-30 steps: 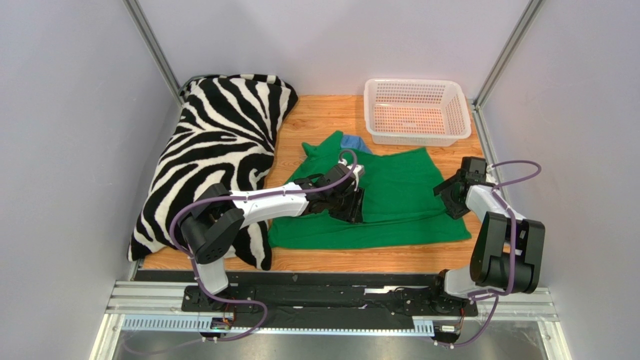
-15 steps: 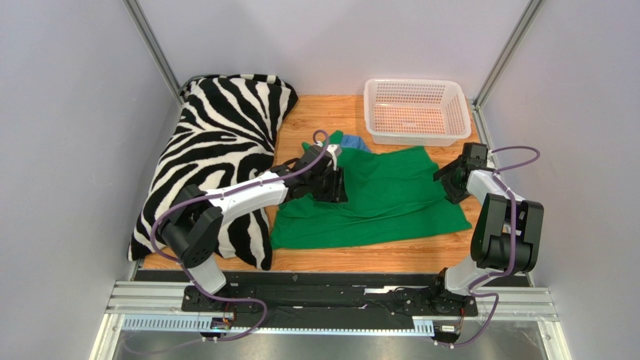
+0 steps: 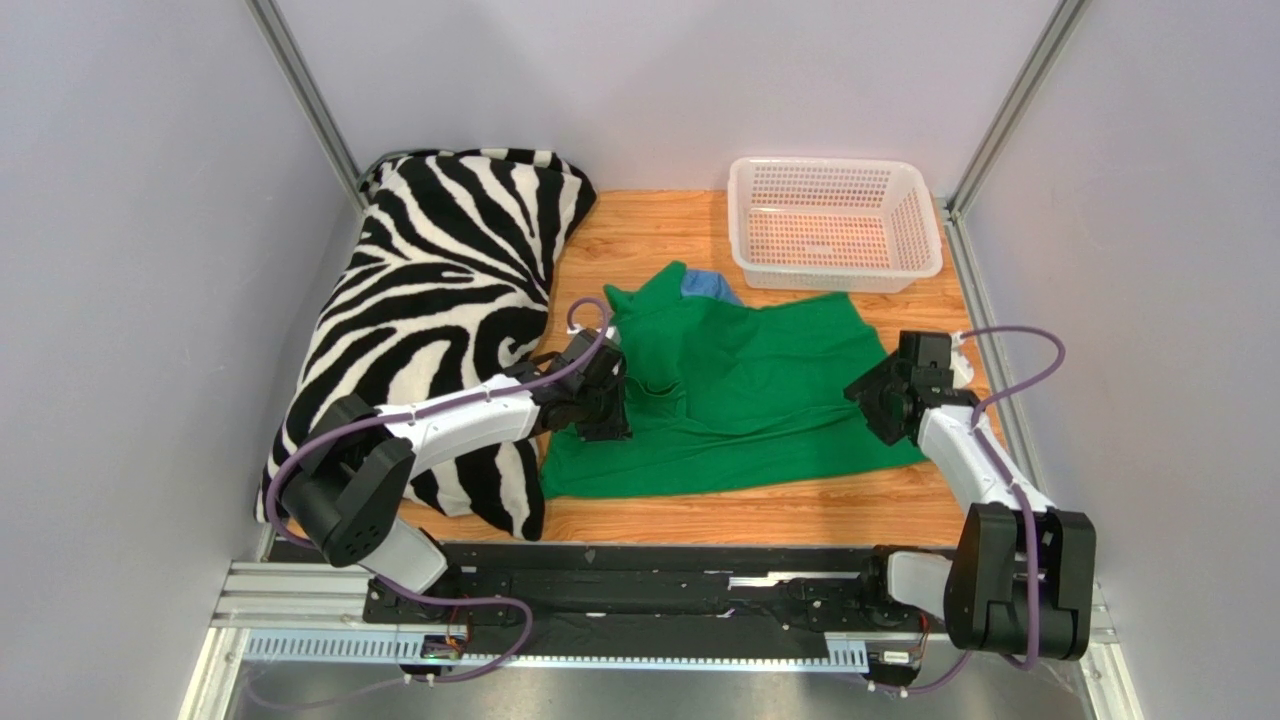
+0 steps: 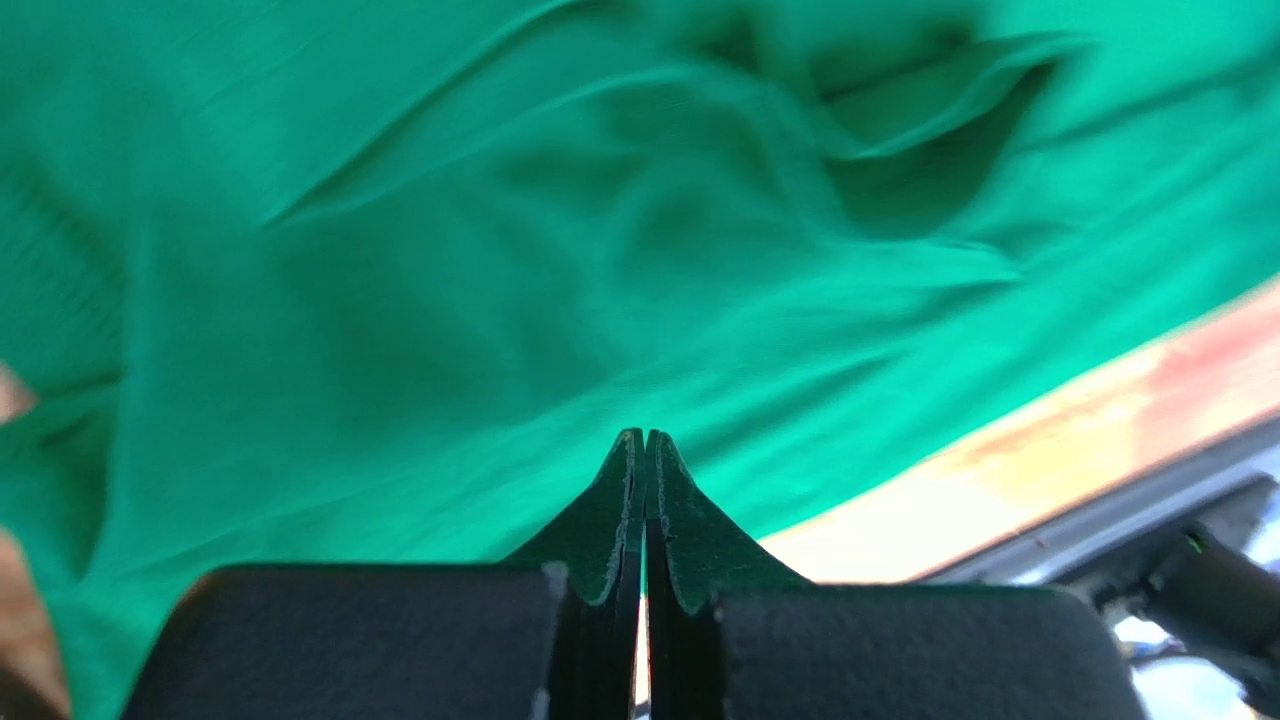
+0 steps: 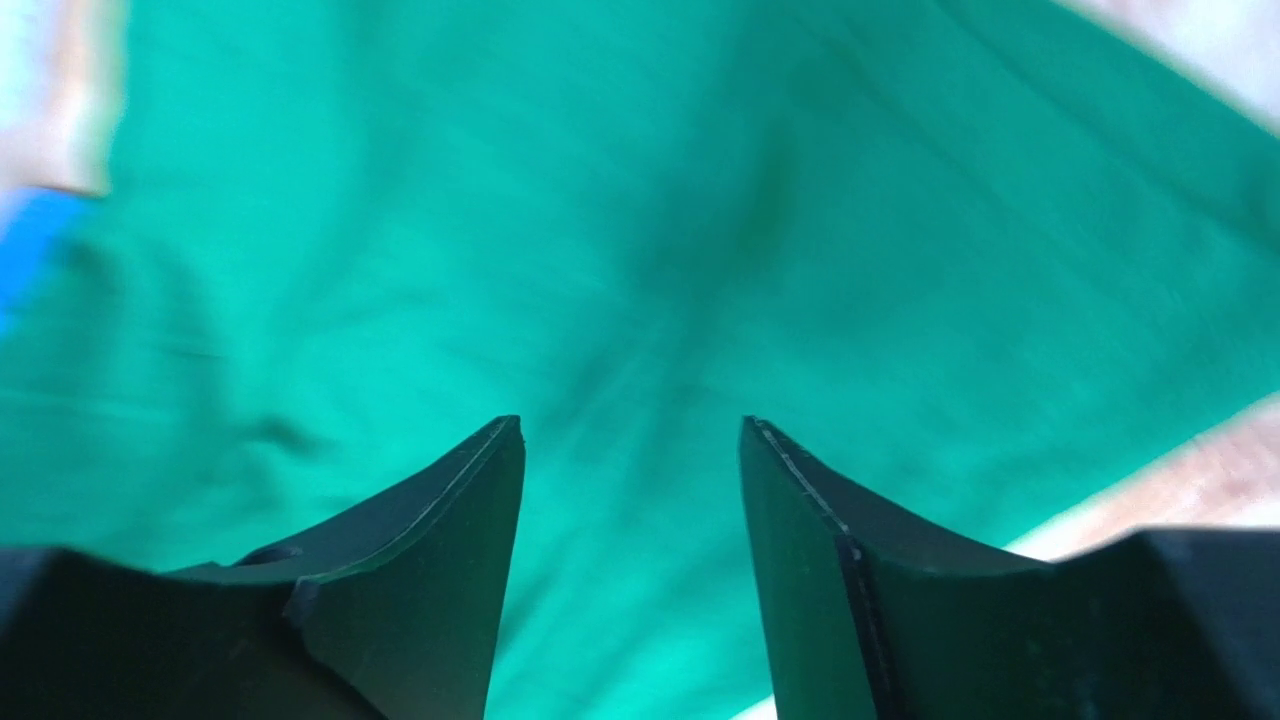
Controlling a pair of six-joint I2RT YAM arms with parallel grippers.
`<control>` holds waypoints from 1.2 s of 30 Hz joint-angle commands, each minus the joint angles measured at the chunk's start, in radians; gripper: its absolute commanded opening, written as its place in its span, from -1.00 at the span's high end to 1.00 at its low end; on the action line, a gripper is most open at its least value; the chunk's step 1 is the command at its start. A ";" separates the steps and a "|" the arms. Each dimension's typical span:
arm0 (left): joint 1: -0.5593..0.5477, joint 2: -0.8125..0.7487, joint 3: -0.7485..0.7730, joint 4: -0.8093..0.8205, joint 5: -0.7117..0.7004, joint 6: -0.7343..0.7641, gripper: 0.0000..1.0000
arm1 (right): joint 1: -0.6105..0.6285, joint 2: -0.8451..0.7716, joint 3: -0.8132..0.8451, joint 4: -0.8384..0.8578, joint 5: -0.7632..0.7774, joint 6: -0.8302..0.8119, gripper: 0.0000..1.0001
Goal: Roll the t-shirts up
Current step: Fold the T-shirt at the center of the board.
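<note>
Lying spread across the middle of the wooden worktop (image 3: 646, 225), a bright green t-shirt (image 3: 751, 390) has its hem running close to the near edge and its cloth rumpled into folds on the side toward the left edge. The left gripper (image 4: 646, 450) sits at that rumpled side, low over the green cloth, its two fingers clenched tip to tip; whether any cloth is caught between them cannot be told. The right gripper (image 5: 628, 428) hangs over the shirt's other side, toward the right edge, fingers released and standing apart with nothing between them. A black-and-white zebra pillow (image 3: 436, 300) lies along the left edge, partly under the left arm. A white mesh basket (image 3: 831, 165) stands in the far right corner. A scrap of blue cloth (image 3: 706, 282) shows at the shirt's far border.
</note>
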 commanded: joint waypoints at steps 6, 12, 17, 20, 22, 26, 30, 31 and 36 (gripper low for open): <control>0.005 0.022 -0.059 -0.087 -0.154 -0.178 1.00 | -0.008 0.052 -0.145 0.095 0.008 0.119 -0.17; 0.002 -0.007 -0.141 -0.130 -0.159 -0.281 1.00 | -0.054 0.023 -0.224 0.013 0.045 0.201 -0.25; -0.033 -0.050 -0.204 -0.148 -0.163 -0.347 1.00 | -0.131 -0.061 -0.270 -0.089 0.024 0.199 -0.33; -0.078 -0.062 -0.206 -0.171 -0.171 -0.367 1.00 | -0.178 -0.127 -0.285 -0.149 0.007 0.195 -0.36; -0.099 -0.064 -0.203 -0.185 -0.176 -0.375 1.00 | -0.205 -0.164 -0.305 -0.183 -0.006 0.195 -0.36; -0.142 -0.084 -0.217 -0.197 -0.165 -0.381 1.00 | -0.217 -0.285 -0.323 -0.249 -0.003 0.188 -0.40; -0.143 -0.130 -0.188 -0.205 -0.197 -0.312 1.00 | -0.217 -0.337 -0.304 -0.231 -0.086 0.148 -0.46; -0.143 -0.140 -0.141 -0.213 -0.205 -0.253 1.00 | -0.212 -0.339 -0.264 -0.197 -0.108 0.120 -0.46; -0.101 -0.188 0.070 -0.308 -0.248 -0.078 0.61 | 0.028 -0.278 -0.006 -0.228 0.092 0.014 -0.48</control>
